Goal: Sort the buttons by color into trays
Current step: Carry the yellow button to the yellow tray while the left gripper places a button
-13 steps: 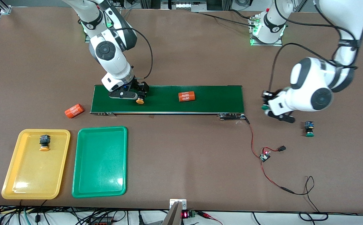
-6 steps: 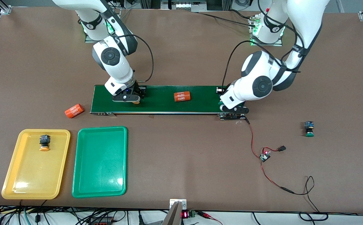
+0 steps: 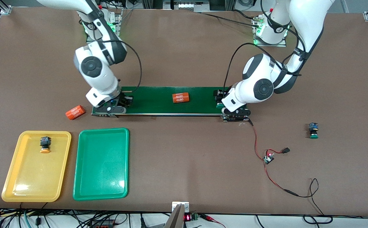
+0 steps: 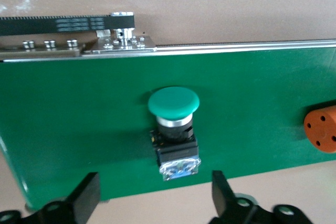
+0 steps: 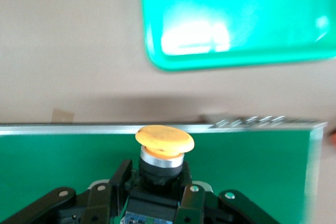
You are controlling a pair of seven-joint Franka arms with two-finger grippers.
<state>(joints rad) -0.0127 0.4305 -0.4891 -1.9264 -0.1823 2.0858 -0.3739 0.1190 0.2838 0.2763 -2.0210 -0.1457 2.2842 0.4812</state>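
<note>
My right end effector (image 5: 156,195) is clamped on an orange button (image 5: 164,153), its body between the fingers and its cap pointing out past the fingertips, over the right arm's end of the belt (image 3: 158,101). That arm bends down from its base, wrist tilted low over the belt's near edge. My left end effector (image 4: 152,195) stands spread wide with nothing in it, over the belt's other end. A green button (image 4: 174,124) lies there on its side on the belt, apart from both fingers, long axis across the belt, cap toward the near edge. An orange cylinder (image 3: 180,98) lies mid-belt, with clear belt on either side of it; another (image 3: 75,112) lies on the bench (image 3: 187,164) just off the belt's end. Nearer the camera the yellow tray (image 3: 16,186) carries one orange button (image 3: 45,144) lying with its cap toward the camera; the green tray (image 3: 101,177) lies beside it. A second green button (image 3: 313,130) lies well apart toward the left arm's end.
</note>
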